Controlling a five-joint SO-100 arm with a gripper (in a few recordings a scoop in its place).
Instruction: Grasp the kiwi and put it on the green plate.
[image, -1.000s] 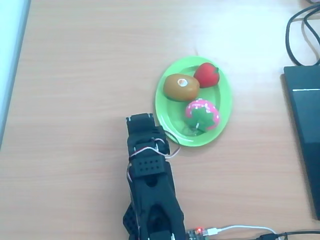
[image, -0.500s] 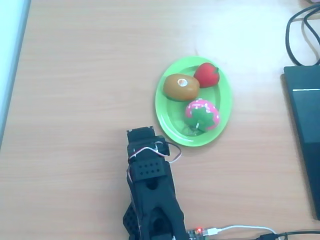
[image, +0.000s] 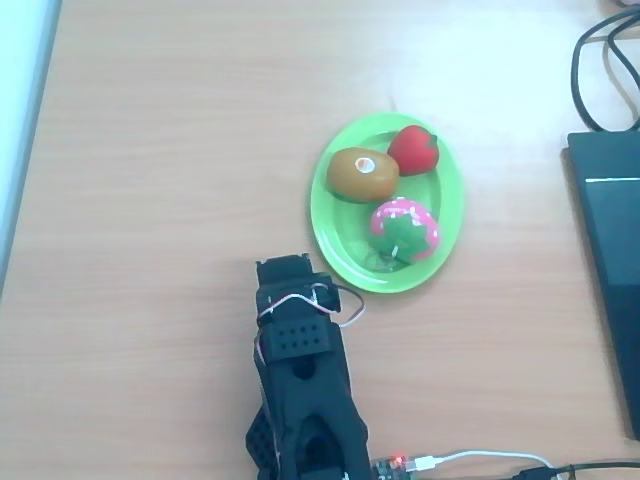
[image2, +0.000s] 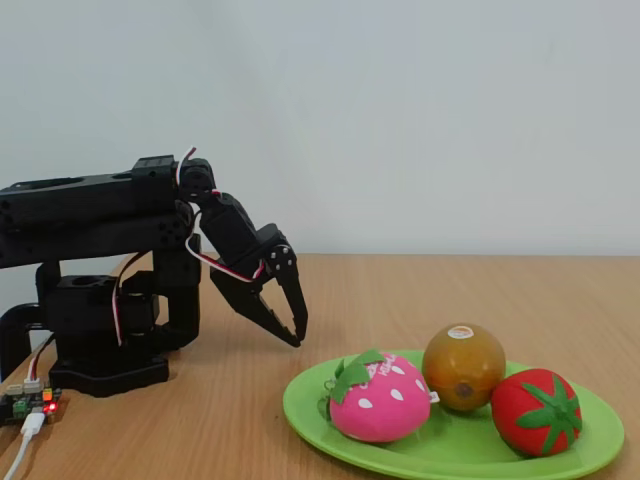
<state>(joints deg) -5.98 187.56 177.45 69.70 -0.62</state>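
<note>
Nearest in the fixed view, the bright lime-green oval plastic plate with a raised rim sits on my pale wooden worktop. On it lie three toy fruits: a pink white-dotted fruit with green leaves at the front, a plain red tomato to its right, and behind them the small golden-brown oval kiwi with its white round spot facing up. The kiwi rests inside the plate, touching or just beside the tomato; I cannot tell which.

Farther back and to the left, my black two-finger hand hangs tilted downward above the worktop, apart from the plate and holding nothing; its fingers lie close together, nearly shut.

From overhead, the plate sits slightly toward the worktop's right edge, the kiwi in its upper left part, and my arm's black wrist stands just beside the plate's lower left rim. A dark flat device lies at the right edge.
</note>
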